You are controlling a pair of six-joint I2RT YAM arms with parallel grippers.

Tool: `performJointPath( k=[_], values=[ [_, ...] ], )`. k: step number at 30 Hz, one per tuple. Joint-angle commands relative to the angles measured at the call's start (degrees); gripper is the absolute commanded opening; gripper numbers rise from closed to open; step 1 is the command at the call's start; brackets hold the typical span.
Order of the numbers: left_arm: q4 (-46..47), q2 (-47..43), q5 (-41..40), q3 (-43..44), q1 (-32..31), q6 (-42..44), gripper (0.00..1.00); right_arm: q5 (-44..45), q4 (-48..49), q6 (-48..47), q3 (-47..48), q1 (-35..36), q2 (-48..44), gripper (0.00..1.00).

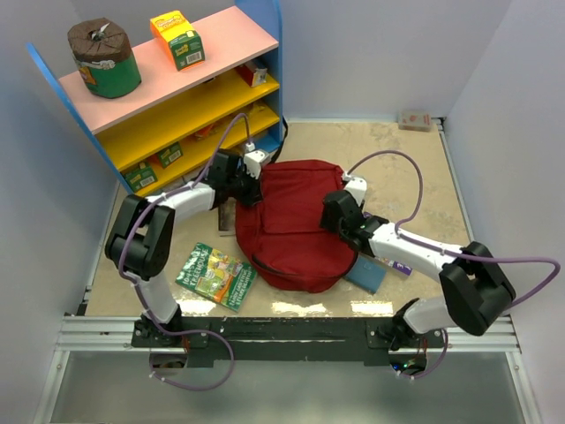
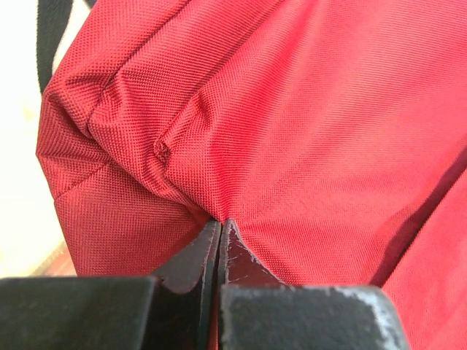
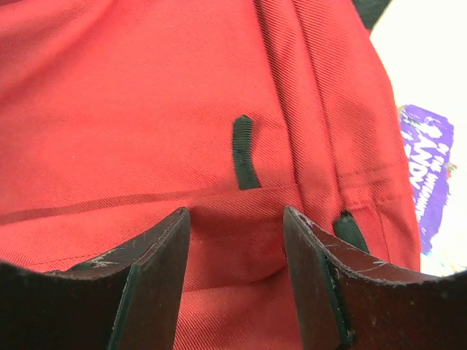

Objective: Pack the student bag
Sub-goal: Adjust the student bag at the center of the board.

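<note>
The student bag (image 1: pixel 291 225), a dark-red fabric backpack, lies flat in the middle of the table. My left gripper (image 1: pixel 254 188) is at its far left corner. In the left wrist view its jaws (image 2: pixel 221 221) are pinched together on a puckered fold of the red cloth (image 2: pixel 306 109). My right gripper (image 1: pixel 333 215) rests on the bag's right side. Its fingers (image 3: pixel 236 215) stand apart with a bulging ridge of red fabric (image 3: pixel 109 109) lying loose between them, just below a short black loop (image 3: pixel 244 149).
A green book (image 1: pixel 216 276) lies at the bag's near left. A blue item (image 1: pixel 369 274) and a purple-printed item (image 3: pixel 423 168) lie under my right arm. A coloured shelf unit (image 1: pixel 177 88) with boxes stands at the back left. A small box (image 1: pixel 415 119) sits far right.
</note>
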Motion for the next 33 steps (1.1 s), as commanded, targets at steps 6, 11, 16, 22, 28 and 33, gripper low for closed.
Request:
performJointPath(
  k=[6,11,16,22,28,33],
  values=[
    [-1.76,-8.75,0.43,-3.78,-0.37,-0.75,0.0,2.43,-6.2,4.44,-4.66,-0.88,-5.73,0.55],
    [-2.72,-10.86,-0.53,-8.17,-0.37,1.18,0.0,2.69,-6.47,3.39,-2.37,-1.32,-4.77,0.53],
    [-5.62,-18.13,-2.81,-13.88,-0.37,4.79,0.0,1.46,-3.58,2.95,-2.19,-2.55,-4.06,0.34],
    [-12.03,-29.14,-3.17,-17.67,-0.37,6.2,0.0,-2.84,1.08,2.24,-1.84,-3.7,-2.75,0.14],
    [-23.35,-30.46,1.39,-14.08,-0.37,10.15,0.19,-5.04,3.19,1.28,-0.79,-4.05,-0.02,0.0],
    [-31.02,-32.31,10.17,-12.05,-0.89,16.64,0.56,-6.1,6.18,-1.44,-0.87,-4.14,-0.02,0.0]
  ],
)
